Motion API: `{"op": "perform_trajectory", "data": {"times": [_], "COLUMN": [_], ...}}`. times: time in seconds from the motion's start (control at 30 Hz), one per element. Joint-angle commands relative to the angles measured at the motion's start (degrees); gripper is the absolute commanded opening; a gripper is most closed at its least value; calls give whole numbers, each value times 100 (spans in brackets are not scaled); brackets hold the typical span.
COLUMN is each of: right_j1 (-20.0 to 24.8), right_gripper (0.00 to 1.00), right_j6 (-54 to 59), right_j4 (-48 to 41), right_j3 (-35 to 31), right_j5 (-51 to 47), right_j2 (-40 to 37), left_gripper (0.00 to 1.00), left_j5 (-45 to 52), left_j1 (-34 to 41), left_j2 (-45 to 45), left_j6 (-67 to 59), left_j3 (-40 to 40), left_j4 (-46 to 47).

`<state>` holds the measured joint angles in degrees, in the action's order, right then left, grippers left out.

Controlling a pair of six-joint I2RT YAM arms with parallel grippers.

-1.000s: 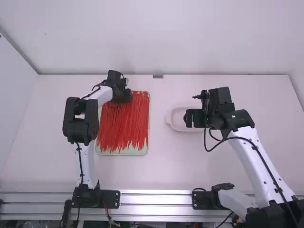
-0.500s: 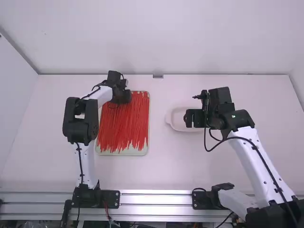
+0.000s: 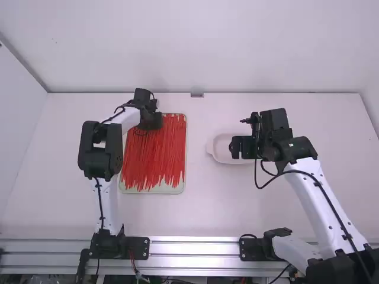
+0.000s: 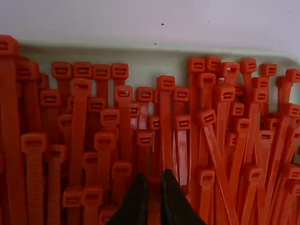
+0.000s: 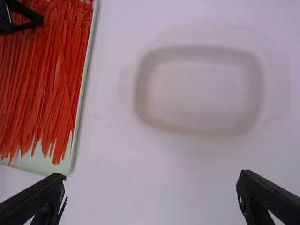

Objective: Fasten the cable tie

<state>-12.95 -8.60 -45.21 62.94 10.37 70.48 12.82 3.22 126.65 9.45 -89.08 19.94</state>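
we see our left gripper (image 4: 153, 199) low over the far end of the red plastic cable ties (image 3: 155, 151) heaped on the pale green flat tray (image 3: 182, 188), its fingers drawn almost together, pinching one of them. our right gripper (image 5: 150, 201) hangs spread wide above the white rounded plastic dish (image 5: 199, 91), which stands apart from the tray on the white table (image 3: 266, 112).

White table (image 3: 237, 189): pale tray (image 3: 172, 190) of red cable ties (image 3: 157, 151) on the left, white dish (image 3: 218, 148) on the right.

Cable ties (image 3: 155, 152) heaped on tray (image 3: 177, 190), left of dish (image 3: 220, 148), left gripper (image 3: 147, 124) seemingly at their far end.
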Motion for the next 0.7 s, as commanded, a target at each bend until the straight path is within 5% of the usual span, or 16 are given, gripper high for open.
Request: {"op": "perform_trajectory", "data": {"times": [0.0,0.3,0.67], "right_j1": [15,17,15], "right_gripper": [98,98,98], "right_j6": [-15,-13,-11], "right_j4": [-28,-72,-59], "right_j3": [61,61,61], "right_j5": [28,28,28], "right_j2": [0,0,-2], "left_gripper": [2,2,2], "left_j5": [-44,-42,-39], "left_j1": [-24,-22,-98], "left_j2": [87,72,39], "left_j6": [17,31,17], "left_j3": [63,-70,-2404], "left_j4": [24,-79,1690]}}
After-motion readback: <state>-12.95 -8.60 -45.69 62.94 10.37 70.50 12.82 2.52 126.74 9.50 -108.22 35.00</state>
